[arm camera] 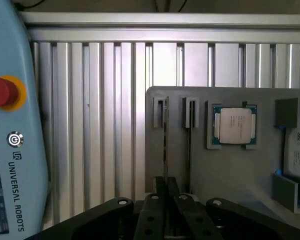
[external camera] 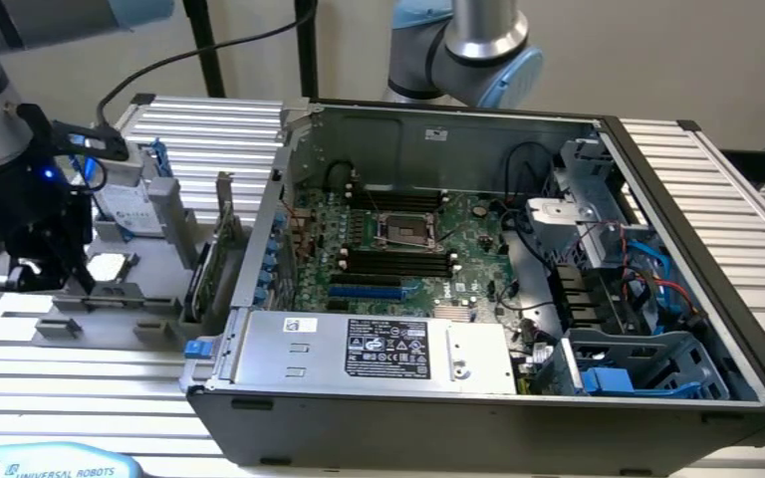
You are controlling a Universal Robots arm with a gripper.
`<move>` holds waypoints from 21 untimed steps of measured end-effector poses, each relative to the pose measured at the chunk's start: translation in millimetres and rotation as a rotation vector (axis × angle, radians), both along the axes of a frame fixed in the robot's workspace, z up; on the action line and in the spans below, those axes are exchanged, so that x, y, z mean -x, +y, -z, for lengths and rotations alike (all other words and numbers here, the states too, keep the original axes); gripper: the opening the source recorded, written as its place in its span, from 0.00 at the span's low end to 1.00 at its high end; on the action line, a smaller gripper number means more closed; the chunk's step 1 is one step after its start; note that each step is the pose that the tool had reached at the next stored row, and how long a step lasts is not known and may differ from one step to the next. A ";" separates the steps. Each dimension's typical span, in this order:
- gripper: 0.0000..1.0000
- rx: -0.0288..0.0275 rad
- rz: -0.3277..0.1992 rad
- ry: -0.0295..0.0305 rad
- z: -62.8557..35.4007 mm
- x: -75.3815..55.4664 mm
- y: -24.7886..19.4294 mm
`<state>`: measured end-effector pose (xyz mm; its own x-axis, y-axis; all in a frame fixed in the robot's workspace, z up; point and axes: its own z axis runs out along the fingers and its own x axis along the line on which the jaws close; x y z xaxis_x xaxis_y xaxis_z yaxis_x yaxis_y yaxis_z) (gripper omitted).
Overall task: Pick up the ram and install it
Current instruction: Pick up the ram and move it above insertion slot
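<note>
Near-closed jaws gripping the ram (arm camera: 165, 145)

"UNIVERSAL ROBOTS" in dark letters on the light blue controller (arm camera: 12, 210); same words readable at the exterior view's lower left. Print on the power supply (external camera: 263, 358) black label (external camera: 389, 349) too small to read.

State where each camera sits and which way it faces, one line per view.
Exterior view: off the arm, raised beside the table, looking down into the open computer case; the gripper shows at the exterior view's left, over the grey holder.
Wrist view: on the wrist, looking down past the gripper, closed on the edge-on ram, onto the grey holder.
Shared: gripper, holder, processor chip, slatted table.
</note>
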<state>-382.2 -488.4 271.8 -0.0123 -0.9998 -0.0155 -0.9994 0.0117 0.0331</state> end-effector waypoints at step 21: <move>0.13 -0.0011 0.000 -0.0001 -94.2 -61.3 0.0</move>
